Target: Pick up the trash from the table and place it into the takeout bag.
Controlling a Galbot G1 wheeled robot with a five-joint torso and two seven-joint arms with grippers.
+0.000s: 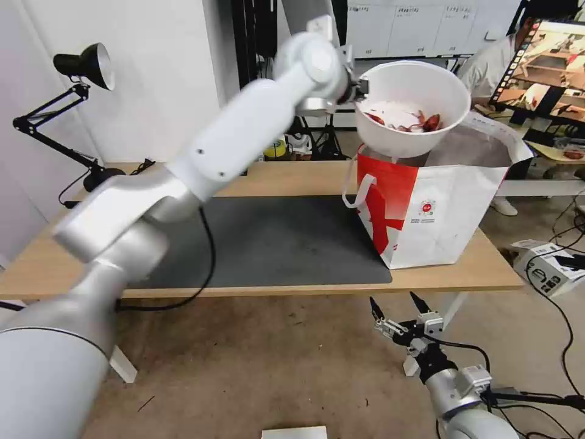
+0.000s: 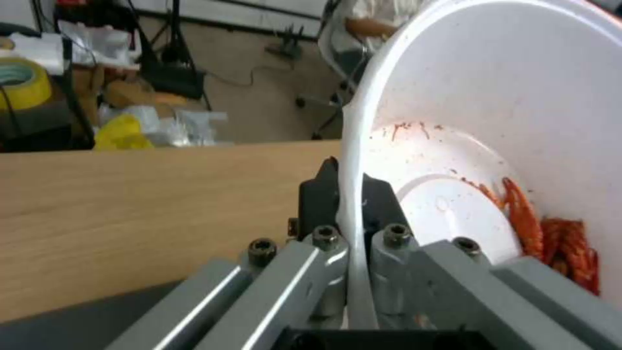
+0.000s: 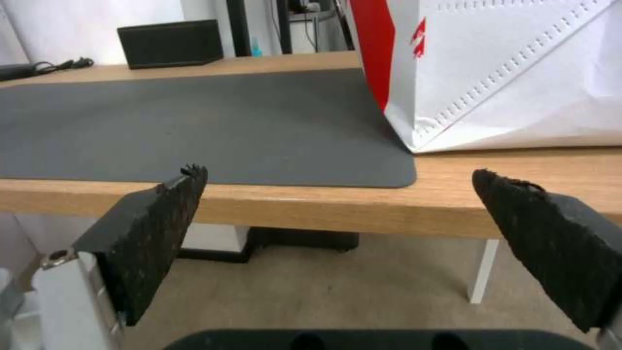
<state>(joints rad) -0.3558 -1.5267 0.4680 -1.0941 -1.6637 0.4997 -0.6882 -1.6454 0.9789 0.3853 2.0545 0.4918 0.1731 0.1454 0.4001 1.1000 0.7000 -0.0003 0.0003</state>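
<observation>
The held bowl (image 1: 413,110) blocks the bag (image 1: 439,207) mouth; the grey mat (image 1: 286,241) lies bare.

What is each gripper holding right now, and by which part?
The left gripper pinches the white bowl of crayfish shells by its rim, above the takeout bag. The right gripper is open below the table edge, holding nothing.

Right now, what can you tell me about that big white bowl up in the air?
The white bowl is round, deep and looks like thin plastic. It hangs tilted above the open takeout bag, not touching it. Red crayfish shells and reddish smears lie inside. The left pincer is shut on its rim, one finger inside and one outside. Nothing else touches it.
</observation>
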